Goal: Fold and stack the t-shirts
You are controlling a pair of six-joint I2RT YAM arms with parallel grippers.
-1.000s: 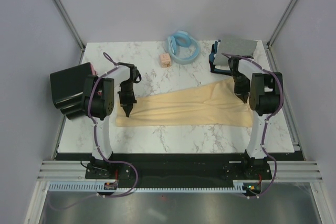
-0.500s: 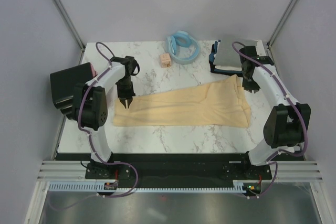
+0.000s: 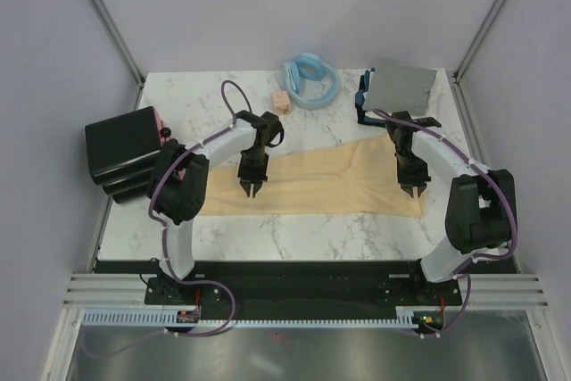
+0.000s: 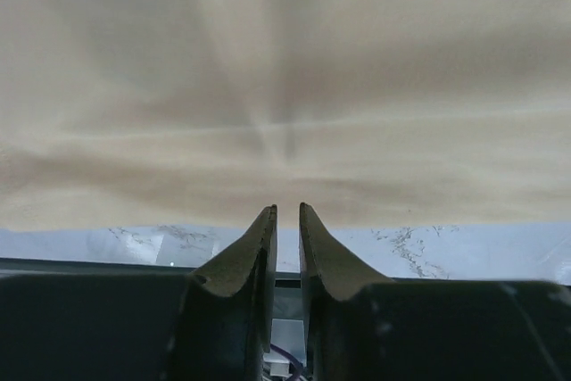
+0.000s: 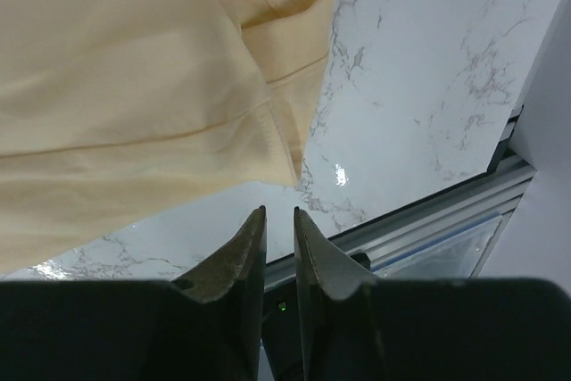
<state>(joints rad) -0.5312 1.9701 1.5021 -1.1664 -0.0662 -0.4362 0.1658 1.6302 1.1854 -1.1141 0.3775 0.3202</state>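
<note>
A pale yellow-cream t-shirt [image 3: 330, 183] lies flat across the table, folded into a long strip. My left gripper [image 3: 250, 186] hangs over its left part near the front edge, jaws a narrow gap apart with nothing between them. The left wrist view shows the gripper [image 4: 287, 209] above the cloth [image 4: 285, 86]. My right gripper [image 3: 413, 186] hovers over the shirt's right end, open by a slit and empty. In the right wrist view this gripper [image 5: 278, 211] is just off the sleeve corner [image 5: 285, 131]. A folded grey t-shirt [image 3: 403, 86] rests at the back right.
A light blue ring-shaped thing [image 3: 312, 80] and a small peach cube [image 3: 282, 102] sit at the back middle. A black box [image 3: 125, 153] with a pink-red side stands at the table's left edge. Dark and blue items [image 3: 363, 103] lie beside the grey shirt.
Both grippers have opened a little and let go of the yellow shirt. The left one moved right along the strip; the right one swung back and then forward to the shirt's right end.
</note>
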